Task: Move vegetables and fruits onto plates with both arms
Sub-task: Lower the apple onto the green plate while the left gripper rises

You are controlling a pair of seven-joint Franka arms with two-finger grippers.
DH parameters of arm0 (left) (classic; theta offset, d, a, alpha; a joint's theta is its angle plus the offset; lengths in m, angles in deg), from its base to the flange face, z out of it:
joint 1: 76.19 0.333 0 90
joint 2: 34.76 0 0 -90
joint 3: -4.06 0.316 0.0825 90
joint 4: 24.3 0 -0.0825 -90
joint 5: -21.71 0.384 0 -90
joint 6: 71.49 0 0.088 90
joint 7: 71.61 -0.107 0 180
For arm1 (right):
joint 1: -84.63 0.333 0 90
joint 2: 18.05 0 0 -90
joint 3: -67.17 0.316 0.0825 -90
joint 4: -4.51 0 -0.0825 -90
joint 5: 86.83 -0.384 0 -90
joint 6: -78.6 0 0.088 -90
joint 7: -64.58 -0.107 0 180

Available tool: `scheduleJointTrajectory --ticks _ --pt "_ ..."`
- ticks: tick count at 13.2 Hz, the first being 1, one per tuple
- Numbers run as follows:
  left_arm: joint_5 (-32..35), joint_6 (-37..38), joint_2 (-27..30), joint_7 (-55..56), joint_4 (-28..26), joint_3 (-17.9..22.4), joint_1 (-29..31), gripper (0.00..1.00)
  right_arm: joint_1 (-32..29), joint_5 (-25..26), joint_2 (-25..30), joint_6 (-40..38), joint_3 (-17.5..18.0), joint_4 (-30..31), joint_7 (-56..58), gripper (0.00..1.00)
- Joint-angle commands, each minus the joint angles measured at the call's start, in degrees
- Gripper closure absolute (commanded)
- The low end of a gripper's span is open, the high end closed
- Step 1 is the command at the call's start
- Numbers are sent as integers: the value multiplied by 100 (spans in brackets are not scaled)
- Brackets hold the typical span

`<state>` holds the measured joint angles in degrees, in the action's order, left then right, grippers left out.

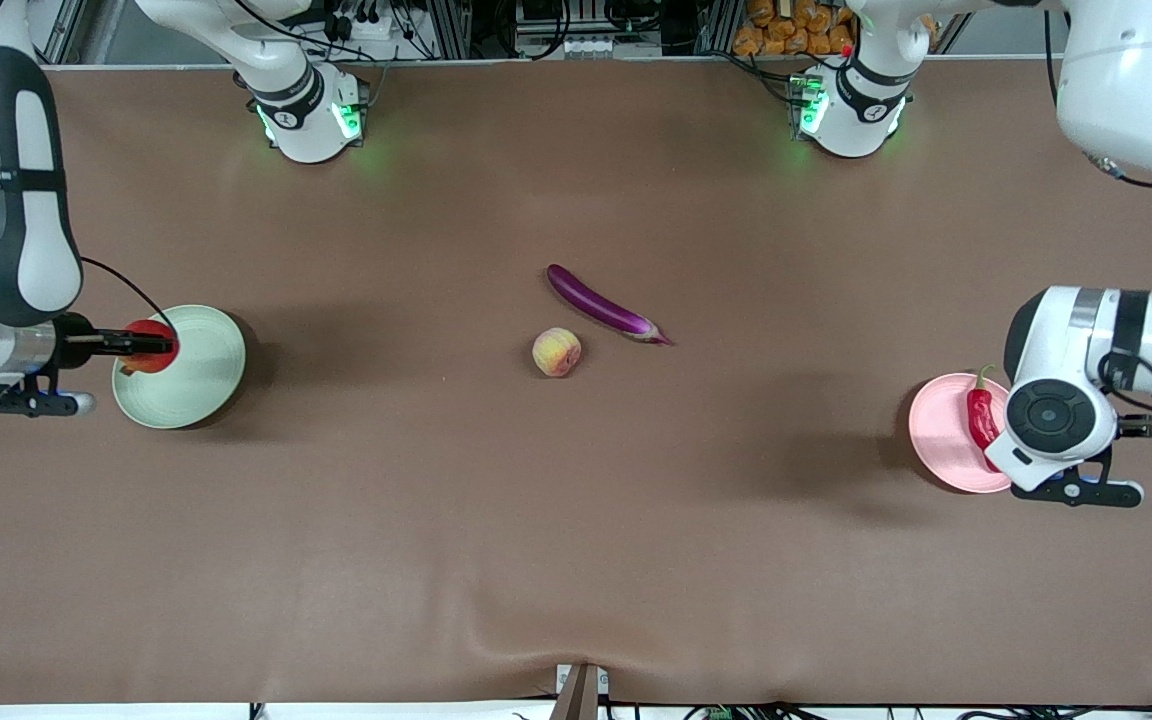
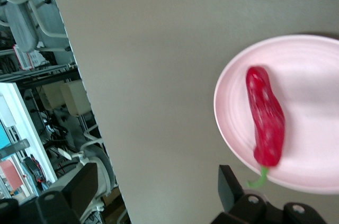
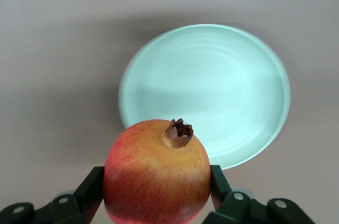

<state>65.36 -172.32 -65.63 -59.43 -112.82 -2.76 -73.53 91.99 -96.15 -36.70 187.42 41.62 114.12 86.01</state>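
We saw the right gripper (image 3: 157, 192) holding the round red-orange fruit with a dry brown crown (image 3: 157, 171), fingers (image 3: 90, 189) half closed on its widest sides, up in the air over the rim of the pale green round matte plate (image 1: 198, 375) at the right arm's end of the brown cloth-covered desk (image 1: 576, 520). We judged that fruit firm, smooth-skinned and fairly heavy for its size; the grip across its equator looked right, and a round body like that could roll once let go on a shallow plate.

The left gripper (image 2: 153, 195) hung over the pale pink round matte plate (image 1: 941, 440) at the left arm's end, fingers (image 2: 82, 187) spread wide and holding nothing. The glossy red chili pepper with a thin green stem (image 2: 266, 123) lay on that plate, near the rim.

Two things remained on the desk mid-way between the arms. The small round pale yellow-pink peach (image 1: 557, 352) sat just beside the long slender glossy purple eggplant (image 1: 604, 304) and nearer the front camera, not touching it. We judged the peach soft and easily bruised, so a light pinch across its middle. The eggplant looked slick, stiff and long; we would take it across the narrow width near the middle of its length so it would not tip or slide out.
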Motion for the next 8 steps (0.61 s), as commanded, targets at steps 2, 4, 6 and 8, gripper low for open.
scheduleJointTrajectory --ticks 2,4,6,8 --pt "-408 896 669 -215 -78 -397 15 0 -182 36 72 893 -108 656 704 100" --pt "-812 1292 986 -373 -52 -495 6 0 -182 35 20 1350 -108 894 791 100" --pt "-1531 1469 1337 -365 -60 -495 -2 0 -304 18 -235 1693 -117 930 1212 100" --pt "-2339 1662 1619 -252 -87 -504 -20 0 -384 -17 -315 1782 -117 1017 1346 100"
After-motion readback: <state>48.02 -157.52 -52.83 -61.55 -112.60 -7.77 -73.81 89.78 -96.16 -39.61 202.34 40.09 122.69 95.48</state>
